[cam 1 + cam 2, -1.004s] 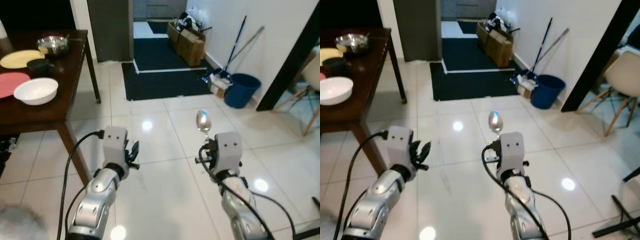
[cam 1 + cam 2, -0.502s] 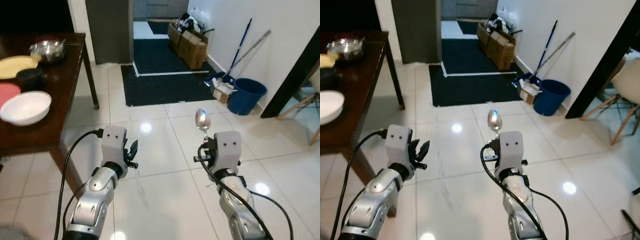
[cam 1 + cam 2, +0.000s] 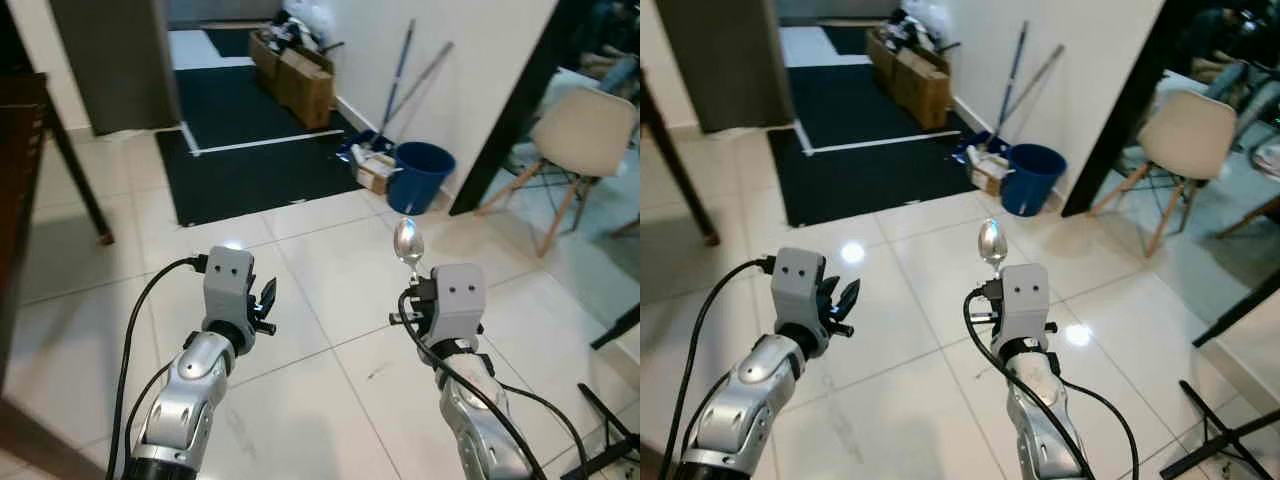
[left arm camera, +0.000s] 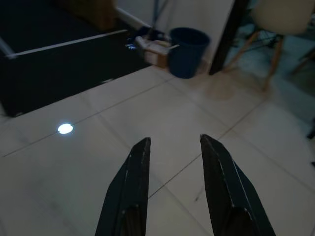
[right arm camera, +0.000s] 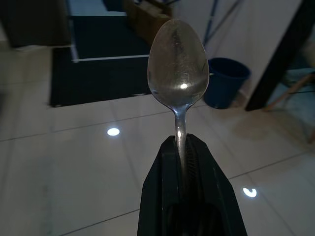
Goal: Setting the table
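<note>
While the right pincer clamps the spoon by its handle, bowl standing straight up beyond the fingertips, the left pincer hangs open and empty alongside, over bare floor tiles.

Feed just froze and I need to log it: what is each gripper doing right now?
Left gripper: open, holding nothing.
Right gripper: shut on the spoon, bowl pointing up.

No readable text or labels.
</note>
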{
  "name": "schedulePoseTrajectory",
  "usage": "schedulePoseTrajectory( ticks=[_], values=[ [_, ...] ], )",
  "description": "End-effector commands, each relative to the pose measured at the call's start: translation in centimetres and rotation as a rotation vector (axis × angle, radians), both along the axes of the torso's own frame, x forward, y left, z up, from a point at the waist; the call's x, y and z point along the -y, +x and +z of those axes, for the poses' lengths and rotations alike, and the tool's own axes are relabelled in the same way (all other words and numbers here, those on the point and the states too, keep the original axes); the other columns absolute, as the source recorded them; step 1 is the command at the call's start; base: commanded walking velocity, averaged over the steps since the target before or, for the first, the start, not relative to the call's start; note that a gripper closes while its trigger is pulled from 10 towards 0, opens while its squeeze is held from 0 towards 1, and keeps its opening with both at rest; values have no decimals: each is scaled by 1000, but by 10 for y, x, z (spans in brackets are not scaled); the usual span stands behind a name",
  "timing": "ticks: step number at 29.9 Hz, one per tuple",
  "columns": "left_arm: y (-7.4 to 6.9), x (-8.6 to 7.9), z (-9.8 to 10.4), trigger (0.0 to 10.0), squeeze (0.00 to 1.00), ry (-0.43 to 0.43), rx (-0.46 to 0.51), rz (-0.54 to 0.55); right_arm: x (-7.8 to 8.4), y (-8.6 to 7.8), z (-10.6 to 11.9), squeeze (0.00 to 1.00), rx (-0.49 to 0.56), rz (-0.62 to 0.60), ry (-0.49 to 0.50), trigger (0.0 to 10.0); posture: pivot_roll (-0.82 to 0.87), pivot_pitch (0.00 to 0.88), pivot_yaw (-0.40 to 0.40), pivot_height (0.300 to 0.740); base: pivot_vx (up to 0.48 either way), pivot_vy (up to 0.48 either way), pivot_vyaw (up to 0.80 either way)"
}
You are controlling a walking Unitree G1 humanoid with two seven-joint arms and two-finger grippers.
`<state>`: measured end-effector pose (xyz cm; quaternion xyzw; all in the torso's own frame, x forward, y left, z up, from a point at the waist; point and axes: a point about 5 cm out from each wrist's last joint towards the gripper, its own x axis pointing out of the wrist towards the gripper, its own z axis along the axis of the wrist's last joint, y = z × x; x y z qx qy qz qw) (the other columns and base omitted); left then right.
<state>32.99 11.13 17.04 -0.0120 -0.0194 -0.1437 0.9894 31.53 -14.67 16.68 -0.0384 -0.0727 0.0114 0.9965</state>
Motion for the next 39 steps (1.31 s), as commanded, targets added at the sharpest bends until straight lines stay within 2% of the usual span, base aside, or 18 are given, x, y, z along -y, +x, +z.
schedulePoseTrajectory(
  ticks=[1, 39],
  values=[
    [-2, 4, -7, 10000, 0, 6, -24, -17, 4, -1, -2, 0, -5, -13, -2, 10000, -13, 121, 19, 740, 480, 0, 0],
    [0, 4, -5, 10000, 0, 18, -18, -27, -2, -1, 0, 0, 17, 10, 14, 10000, -4, 118, 34, 740, 480, 0, 0]
  ],
)
